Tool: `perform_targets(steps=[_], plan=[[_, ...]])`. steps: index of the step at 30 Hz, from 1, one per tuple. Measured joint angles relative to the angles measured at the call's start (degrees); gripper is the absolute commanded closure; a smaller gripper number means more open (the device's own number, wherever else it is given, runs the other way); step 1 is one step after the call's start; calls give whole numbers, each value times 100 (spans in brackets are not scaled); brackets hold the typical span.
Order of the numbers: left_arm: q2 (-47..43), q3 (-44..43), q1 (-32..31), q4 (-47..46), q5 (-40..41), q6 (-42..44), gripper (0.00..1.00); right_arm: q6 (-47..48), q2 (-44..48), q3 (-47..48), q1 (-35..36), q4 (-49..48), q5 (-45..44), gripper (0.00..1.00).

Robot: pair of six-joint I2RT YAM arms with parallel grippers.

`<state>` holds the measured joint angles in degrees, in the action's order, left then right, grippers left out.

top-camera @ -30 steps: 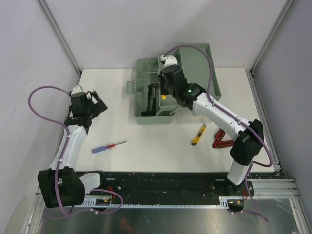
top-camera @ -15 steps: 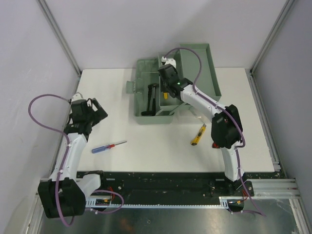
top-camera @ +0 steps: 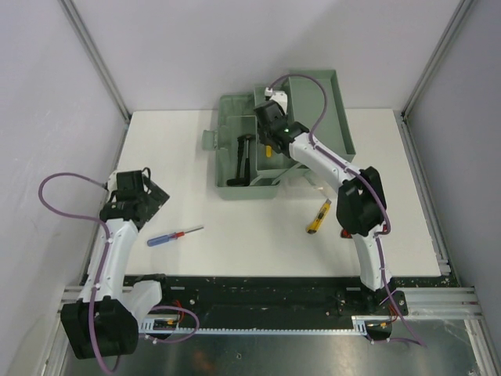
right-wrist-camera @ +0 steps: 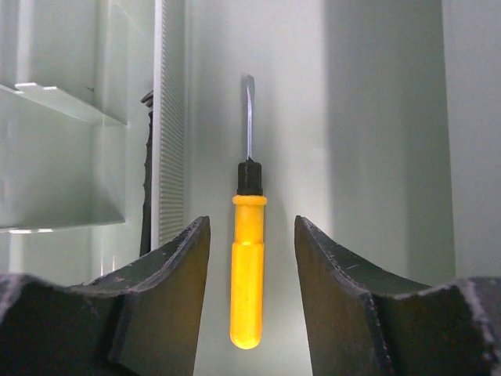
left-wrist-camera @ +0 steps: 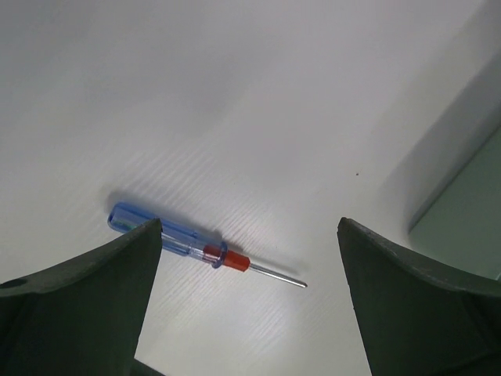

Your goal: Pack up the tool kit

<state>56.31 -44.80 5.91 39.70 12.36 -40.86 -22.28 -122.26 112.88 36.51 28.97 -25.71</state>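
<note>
Inside the tool kit, the right gripper is spread, with gaps on both sides of one yellow screwdriver. In front of the tool kit lie one blue screwdriver and apparently one knife. The left gripper is spread.

The left arm rises from its base along the left edge of the worktop, elbow folded. The left claw faces downward, jaws spread wide and gripping nothing. The right arm extends from the near right corner toward the far edge, elbow raised. The right claw points down at a slant, jaws partly parted and clamping nothing.
</note>
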Motion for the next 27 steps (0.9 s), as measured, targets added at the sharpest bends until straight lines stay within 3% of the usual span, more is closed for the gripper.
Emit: perform_targets(steps=[10, 21, 24, 27], plan=[[-433, 588, 2, 479, -57, -861, 5, 328, 490, 79, 72, -83, 264, 45], [98, 1316, 13, 608, -509, -1937, 3, 415, 3436, -2258, 48, -750, 944, 43], [466, 1316, 13, 393, -511, -2065, 9, 439, 3748, -2516, 37, -813, 955, 43], [879, 1305, 13, 162, -511, -2142, 22, 490, 3904, -2704, 11, -822, 944, 43]])
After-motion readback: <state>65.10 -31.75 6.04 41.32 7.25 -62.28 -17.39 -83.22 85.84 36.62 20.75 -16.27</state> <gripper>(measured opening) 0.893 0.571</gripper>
